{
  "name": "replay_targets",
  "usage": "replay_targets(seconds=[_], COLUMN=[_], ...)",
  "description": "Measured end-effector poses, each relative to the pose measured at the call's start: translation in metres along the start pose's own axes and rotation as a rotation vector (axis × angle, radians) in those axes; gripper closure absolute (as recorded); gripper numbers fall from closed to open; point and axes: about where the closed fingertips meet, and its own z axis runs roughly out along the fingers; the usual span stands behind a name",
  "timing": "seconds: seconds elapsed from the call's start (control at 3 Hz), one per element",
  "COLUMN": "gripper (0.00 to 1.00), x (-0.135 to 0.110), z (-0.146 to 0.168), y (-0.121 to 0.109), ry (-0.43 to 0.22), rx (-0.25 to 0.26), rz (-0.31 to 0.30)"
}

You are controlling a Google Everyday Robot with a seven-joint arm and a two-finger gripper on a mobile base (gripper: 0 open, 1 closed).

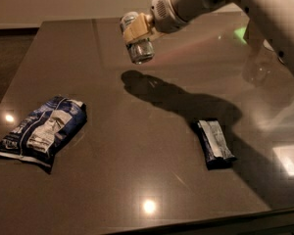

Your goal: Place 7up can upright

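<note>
Silver 7up can [141,53] hangs aloft over the table [112,180], your gripper [136,35] closed tight on it; you're mid-carry, so next lower it squarely, base down.

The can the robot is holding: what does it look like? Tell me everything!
The can is small, silvery and shiny, like metal. The gripper, near the top middle of the view, is clamped round its middle, so mostly its ends show. It hangs in the air, tilted, with one round end pointing down. It touches nothing but the gripper. Its dark shadow lies on the brown table below.
</note>
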Motion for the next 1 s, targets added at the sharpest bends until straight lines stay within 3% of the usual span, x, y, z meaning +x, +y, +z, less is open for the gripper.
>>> replay_targets(seconds=[0.67,1.0], gripper=[1.00,1.00], x=[-0.0023,-0.0015], z=[0.0033,0.0079], y=[-0.0027,-0.0008], ry=[0.192,0.243], rx=[0.019,-0.016], rz=[-0.184,-0.257])
